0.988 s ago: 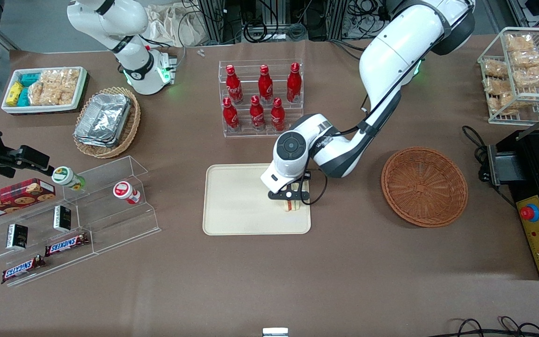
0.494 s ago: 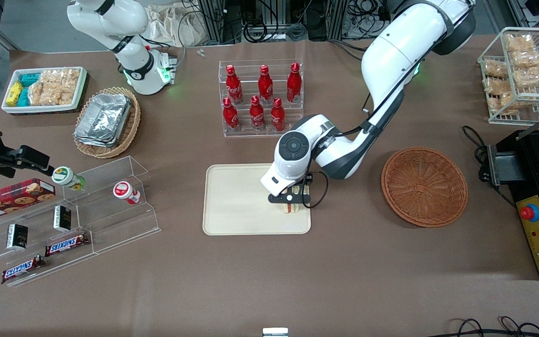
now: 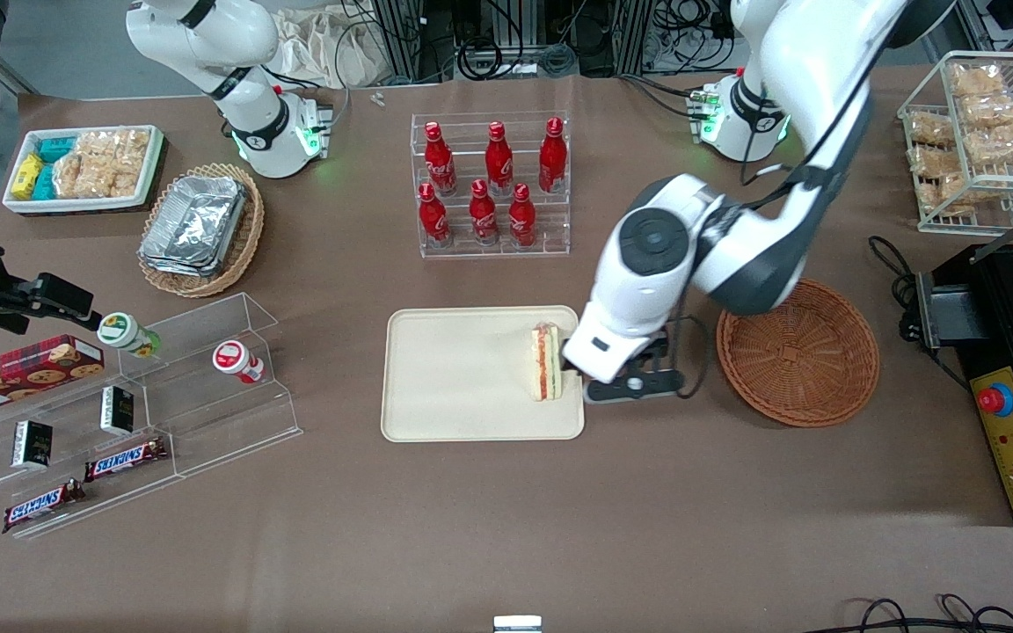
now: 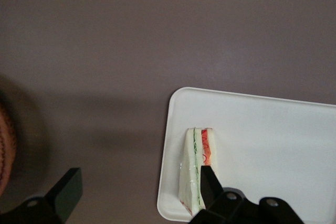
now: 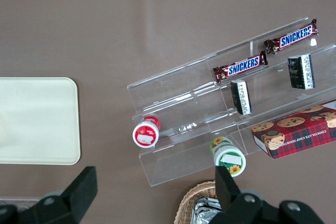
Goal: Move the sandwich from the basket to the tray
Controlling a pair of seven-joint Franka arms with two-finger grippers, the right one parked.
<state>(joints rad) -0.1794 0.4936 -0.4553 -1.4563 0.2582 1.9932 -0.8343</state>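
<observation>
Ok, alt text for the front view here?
A sandwich stands on its edge on a beige tray. The gripper hangs open beside it, between the tray and an empty basket.

Front view: high, looking steeply down on the whole table. Left wrist view: looks straight down past the gripper (image 4: 134, 195), fingers wide apart, well above the tray (image 4: 273, 124) edge. Right wrist view: downward, over the acrylic shelf (image 5: 210, 103). All three share the tray.
</observation>
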